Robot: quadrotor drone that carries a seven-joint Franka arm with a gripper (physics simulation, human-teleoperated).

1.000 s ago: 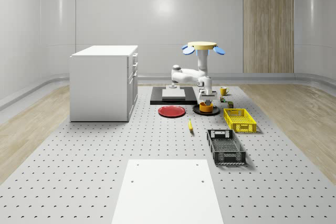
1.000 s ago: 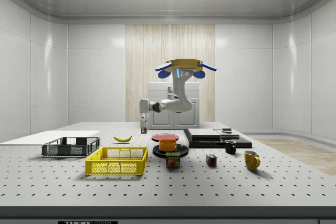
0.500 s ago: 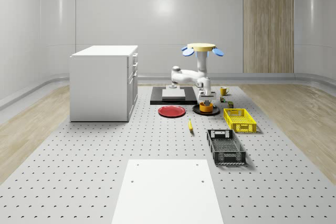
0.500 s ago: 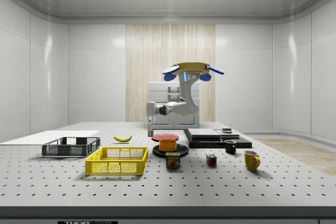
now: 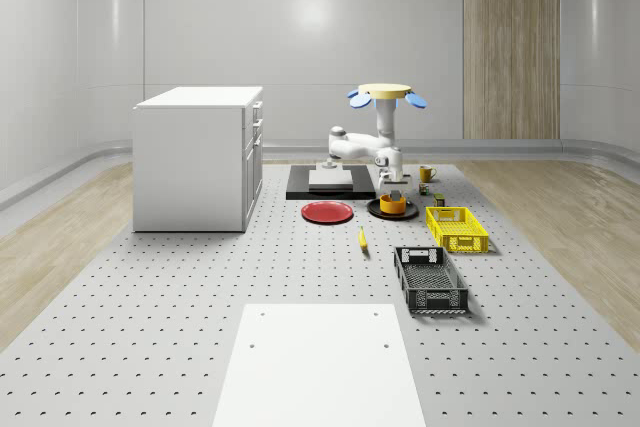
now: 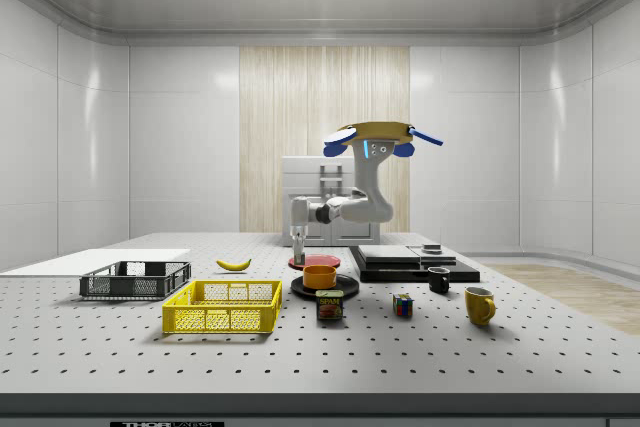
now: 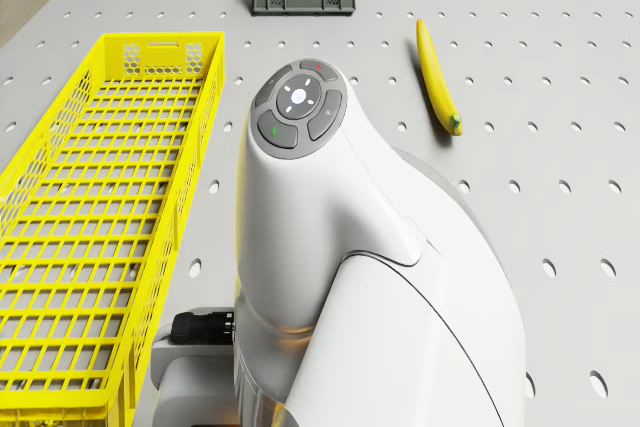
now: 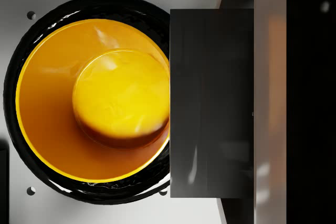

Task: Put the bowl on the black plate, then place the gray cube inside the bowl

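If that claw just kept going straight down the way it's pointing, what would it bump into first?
Most likely the orange bowl, which sits on the black plate right under the gripper. It may catch the bowl's rim rather than its middle; depth is unclear.

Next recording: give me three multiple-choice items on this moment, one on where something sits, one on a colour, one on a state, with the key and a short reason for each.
1. Where does the orange bowl sit?
A. in the yellow basket
B. on the black plate
C. on the red plate

2. What colour is the crate next to the yellow basket?
A. black
B. blue
C. white

3. What is inside the bowl?
A. a gray cube
B. a banana
C. nothing

Key:
1 B: the wrist view shows the orange bowl ringed by the black plate, with the gripper above it.
2 A: the black crate lies beside the yellow basket.
3 C: the bowl's bare inside shows; the banana lies on the table.
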